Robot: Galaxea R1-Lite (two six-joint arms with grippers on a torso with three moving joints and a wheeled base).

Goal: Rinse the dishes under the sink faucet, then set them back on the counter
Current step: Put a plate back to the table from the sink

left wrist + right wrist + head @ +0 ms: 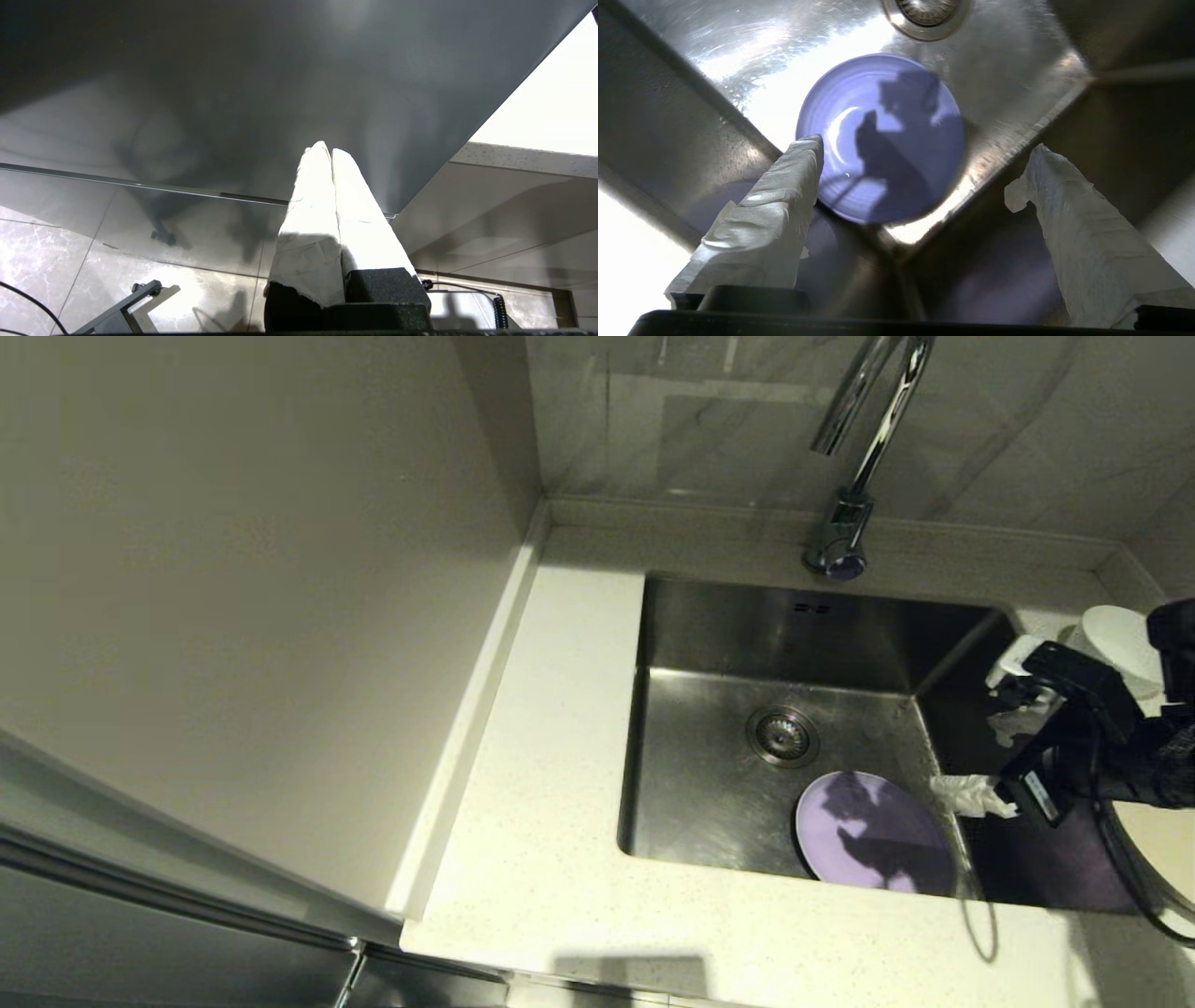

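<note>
Steel sink (709, 644) holds the purple plate (873, 831) against its near wall; right tool (980, 747) spread above, seemingly empty.

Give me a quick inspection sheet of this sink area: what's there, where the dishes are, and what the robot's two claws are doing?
Surface: off-white speckled counter around a steel sink.
Job's things: purple plate lies flat on the sink floor, near the drain; white bowl and part of a cream plate sit on the counter to the sink's right; chrome faucet behind the sink, no water seen running.
Clutter: nothing seen.
Grippers: right gripper open above the purple plate, holding nothing; left gripper shut, parked below counter level.
Cables: black cable trails from the right arm.
Surroundings: marbled wall tiles behind, plain panel on the left.
</note>
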